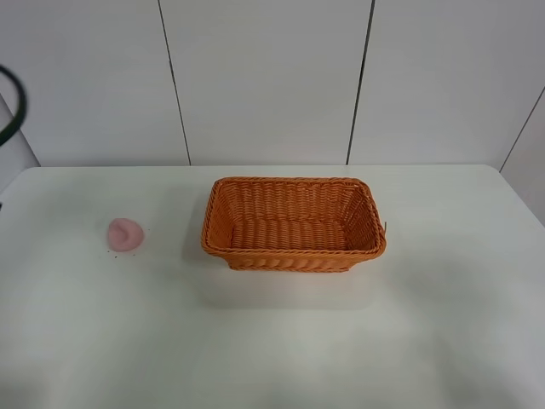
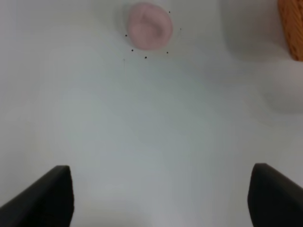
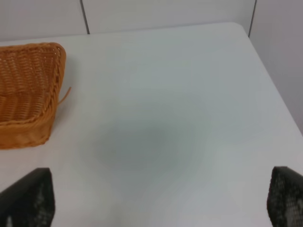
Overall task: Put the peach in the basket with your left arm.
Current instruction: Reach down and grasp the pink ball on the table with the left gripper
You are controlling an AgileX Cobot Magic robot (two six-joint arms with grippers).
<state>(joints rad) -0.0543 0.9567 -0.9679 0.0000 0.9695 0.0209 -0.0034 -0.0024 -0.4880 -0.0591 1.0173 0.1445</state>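
The pale pink peach (image 1: 125, 234) lies on the white table, left of the orange wicker basket (image 1: 294, 223), which is empty. In the left wrist view the peach (image 2: 149, 26) lies ahead of my open left gripper (image 2: 161, 196), well apart from it, and a corner of the basket (image 2: 291, 28) shows at the edge. My right gripper (image 3: 161, 201) is open and empty over bare table, with the basket's end (image 3: 28, 90) off to one side. Neither gripper shows in the exterior high view.
The white table (image 1: 281, 341) runs to a white panelled wall (image 1: 272, 77) at the back. A dark green curved cable (image 1: 15, 102) shows at the far left edge. Small dark specks lie around the peach.
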